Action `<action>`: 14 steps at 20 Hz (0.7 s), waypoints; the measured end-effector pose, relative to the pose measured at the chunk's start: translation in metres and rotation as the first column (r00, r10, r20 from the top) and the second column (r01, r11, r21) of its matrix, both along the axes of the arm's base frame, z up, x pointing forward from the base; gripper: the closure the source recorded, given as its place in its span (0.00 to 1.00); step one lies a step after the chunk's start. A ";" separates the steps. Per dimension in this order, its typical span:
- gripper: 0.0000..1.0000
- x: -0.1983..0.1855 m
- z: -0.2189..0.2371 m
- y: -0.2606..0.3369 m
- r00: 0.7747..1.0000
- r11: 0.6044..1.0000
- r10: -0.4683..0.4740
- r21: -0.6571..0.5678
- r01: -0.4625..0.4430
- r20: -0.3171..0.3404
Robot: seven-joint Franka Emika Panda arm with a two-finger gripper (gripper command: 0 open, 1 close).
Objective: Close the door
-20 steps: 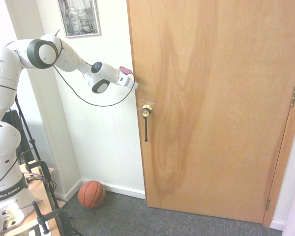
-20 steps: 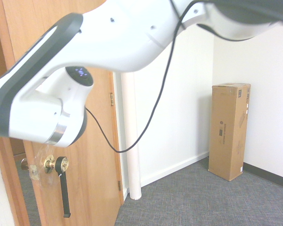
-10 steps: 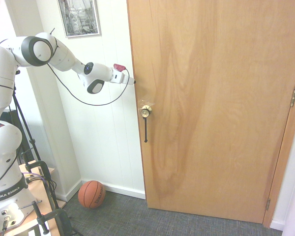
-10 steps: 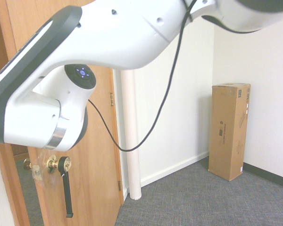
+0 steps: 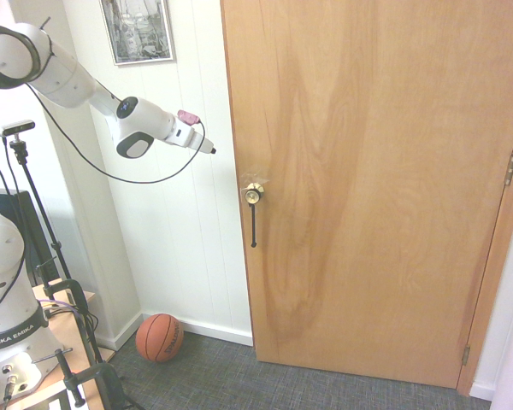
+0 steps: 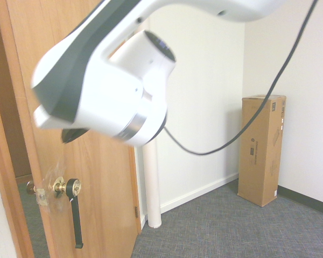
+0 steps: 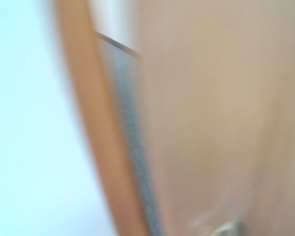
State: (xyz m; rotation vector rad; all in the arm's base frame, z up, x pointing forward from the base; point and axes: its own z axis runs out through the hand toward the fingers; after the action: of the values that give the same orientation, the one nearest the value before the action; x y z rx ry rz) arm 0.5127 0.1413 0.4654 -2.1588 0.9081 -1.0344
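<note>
First exterior view: the closed, empty gripper (image 5: 212, 151) points toward the wooden door (image 5: 376, 196), just beside its free edge; the brass knob (image 5: 254, 195) sits lower. Second: ajar door, probably weighty, rigid, swinging on hinges; push flat near the knob. Wrist: blurred door ahead, gap alongside.

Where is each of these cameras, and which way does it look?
First exterior view: in the room, facing the wooden door; the arm reaches in from picture left, gripper included.
Second exterior view: opposite side, looking past the ajar door toward the cardboard box; the arm's outer part crosses the top.
Wrist view: on the wrist, facing the door and its frame, blurred; no robot part is discernible.
Both exterior views share the door, its knob and black strap.
</note>
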 end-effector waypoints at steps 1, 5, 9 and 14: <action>1.00 -0.003 0.018 -0.016 1.000 1.000 -0.001 0.026 0.002 -0.016; 1.00 -0.020 0.057 -0.052 1.000 0.990 -0.002 0.141 0.004 -0.015; 1.00 -0.013 0.042 -0.028 1.000 0.987 -0.013 0.160 0.010 0.015; 1.00 0.039 0.054 0.008 0.996 0.984 -0.032 0.177 0.018 0.080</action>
State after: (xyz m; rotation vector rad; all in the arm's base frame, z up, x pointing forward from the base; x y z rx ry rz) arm 0.5522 0.1492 0.5190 -1.9494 0.9528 -1.0088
